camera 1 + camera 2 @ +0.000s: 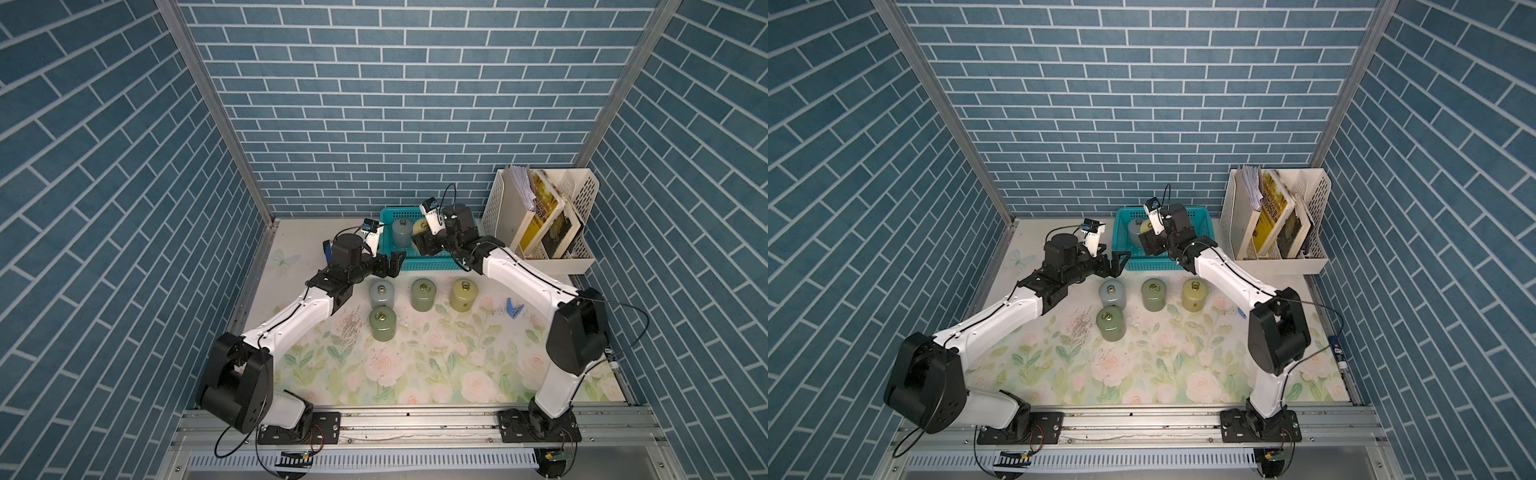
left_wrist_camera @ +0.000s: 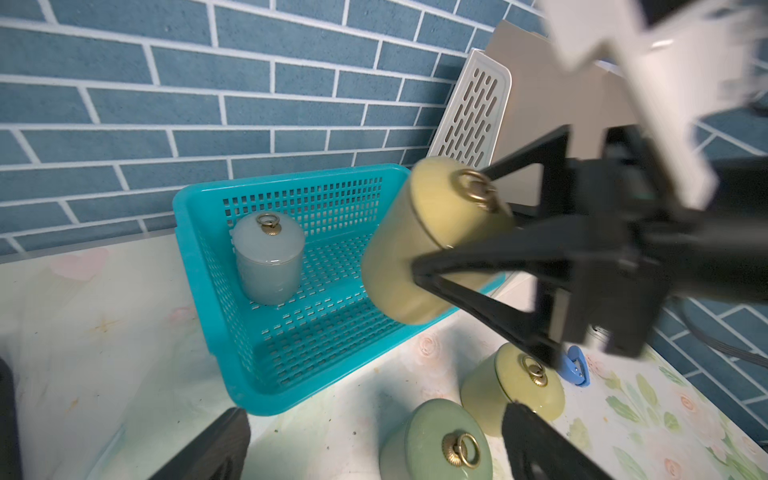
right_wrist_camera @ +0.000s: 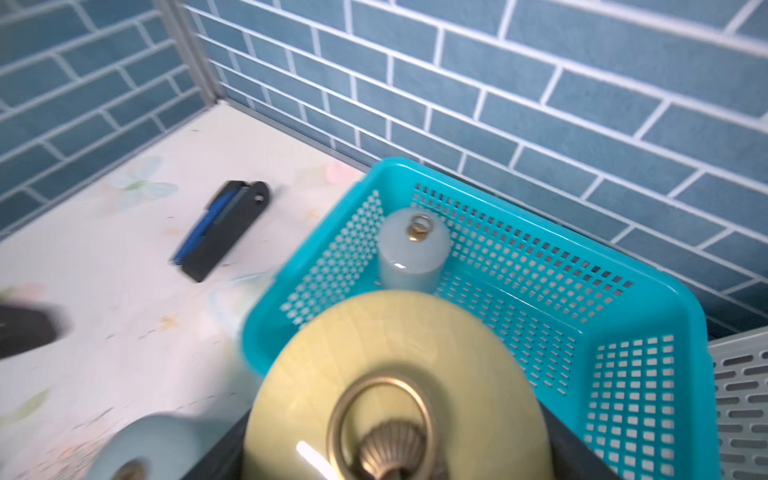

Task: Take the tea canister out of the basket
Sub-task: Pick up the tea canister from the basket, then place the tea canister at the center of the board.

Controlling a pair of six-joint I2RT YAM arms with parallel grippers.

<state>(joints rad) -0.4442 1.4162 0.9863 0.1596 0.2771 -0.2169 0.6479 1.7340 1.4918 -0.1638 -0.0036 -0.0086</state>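
Observation:
The teal basket [image 1: 388, 214] [image 1: 1204, 224] stands at the back of the table. My right gripper [image 1: 422, 243] is shut on a yellow tea canister [image 1: 419, 226] [image 2: 432, 232] [image 3: 395, 340], one finger on each side of its body. That canister hangs tilted above the basket's middle, its brass ring lid facing the right wrist camera. A grey-blue canister [image 1: 402, 232] [image 2: 268, 257] [image 3: 411, 253] stands upright inside the basket [image 2: 199, 249]. My left gripper [image 1: 392, 264] [image 2: 374, 444] hovers open by the basket's front left edge, holding nothing.
Several canisters stand on the floral mat in front of the basket, such as a green one [image 1: 423, 294] and a yellow one [image 1: 464, 294]. A white file rack [image 1: 540, 216] with books fills the back right. A blue clip [image 1: 514, 308] lies on the right, a black-and-blue object [image 3: 220, 228] at the left.

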